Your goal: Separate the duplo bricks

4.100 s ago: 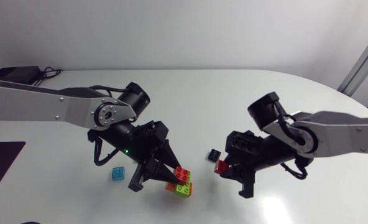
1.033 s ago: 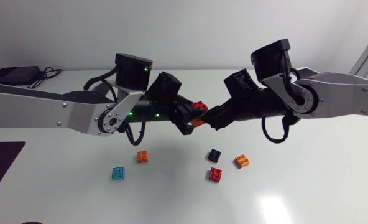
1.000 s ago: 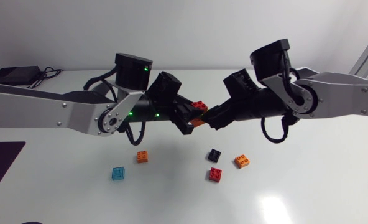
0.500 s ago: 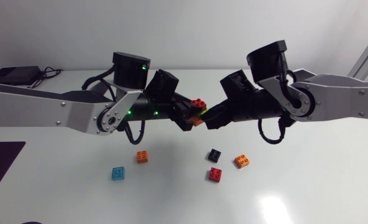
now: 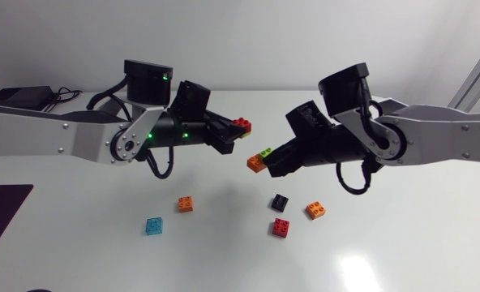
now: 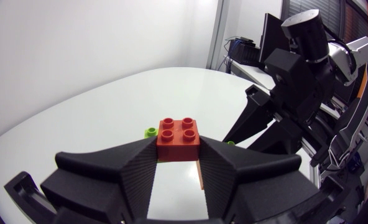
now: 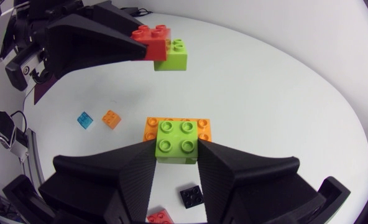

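Two clusters now hang in the air where, half a second ago, both arms met over a single stack held between them. The left end effector (image 6: 178,149) is clamped on a red brick (image 6: 178,135), its fingers pressing the brick from both sides, and the right wrist view shows a second lime brick (image 7: 171,55) still joined to that red one. The right end effector (image 7: 176,157) has drawn away from it and is closed on a lime brick (image 7: 176,142), which sits on top of an orange brick (image 7: 151,127). From overhead, the two held pieces are now clearly apart, both well above the surface (image 5: 402,243). Below them lie five single bricks: a loose orange brick (image 5: 185,204), a blue brick (image 5: 153,225), a black brick (image 5: 280,201), another orange one (image 5: 315,210) and a small red brick (image 5: 280,228). The pull looks to have succeeded, splitting the stack into two pairs. The task is probably not finished, since each arm appears to hold two bricks still stuck together. One pair will likely have to be set down while the other is worked apart.
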Motion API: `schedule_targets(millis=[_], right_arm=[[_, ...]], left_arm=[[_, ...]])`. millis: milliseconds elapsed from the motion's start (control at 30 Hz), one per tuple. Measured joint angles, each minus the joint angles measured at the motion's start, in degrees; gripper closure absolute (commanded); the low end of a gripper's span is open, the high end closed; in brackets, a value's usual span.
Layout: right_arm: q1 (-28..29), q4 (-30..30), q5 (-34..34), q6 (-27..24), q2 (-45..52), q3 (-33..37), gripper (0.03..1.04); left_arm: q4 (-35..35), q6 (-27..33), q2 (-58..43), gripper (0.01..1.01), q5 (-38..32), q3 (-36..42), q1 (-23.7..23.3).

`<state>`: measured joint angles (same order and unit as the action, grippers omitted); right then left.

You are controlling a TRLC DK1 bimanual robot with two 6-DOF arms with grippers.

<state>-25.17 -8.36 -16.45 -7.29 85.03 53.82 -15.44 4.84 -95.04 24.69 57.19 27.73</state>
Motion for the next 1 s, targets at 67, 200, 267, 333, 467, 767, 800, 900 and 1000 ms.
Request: schedule_targets(millis=[67,200,267,333,467,767,800,900,1000], right_arm=[[0.1,0.0,0.0,0.0,0.0,-0.1,0.77],[1.3,-0.2,0.0,-0.2,-0.3,-0.1,0.77],[2.5,-0.3,0.0,-0.5,-1.1,-0.3,0.77],[3.7,-0.7,0.0,-1.0,-2.3,-0.6,0.77],[5.7,-1.5,0.0,-1.5,-4.7,-0.8,0.77],[6.2,-2.5,0.0,-1.7,-7.2,-2.4,0.76],[6.2,-2.6,0.0,-1.7,-7.2,-2.6,0.76],[6.2,-3.0,0.0,-1.8,-7.2,-3.0,0.76],[6.2,-3.2,0.0,-2.4,-7.6,-3.2,0.76]], left_arm=[[0.0,0.0,0.3,0.723,0.2,0.0,0.0],[-0.9,0.3,0.6,0.721,0.4,-1.6,-0.3],[-1.9,0.7,0.6,0.721,0.4,-3.3,-0.5],[-3.3,1.8,0.2,0.721,0.4,-5.2,-0.8],[-4.6,3.2,-3.0,0.721,0.4,-6.8,-0.8],[-4.5,6.3,-6.9,0.721,0.4,-9.0,0.1],[-4.5,6.6,-7.0,0.721,0.4,-9.2,0.2],[-4.5,7.6,-7.0,0.721,0.4,-10.0,0.5],[-4.5,7.8,-7.1,0.721,0.4,-10.8,1.0]])
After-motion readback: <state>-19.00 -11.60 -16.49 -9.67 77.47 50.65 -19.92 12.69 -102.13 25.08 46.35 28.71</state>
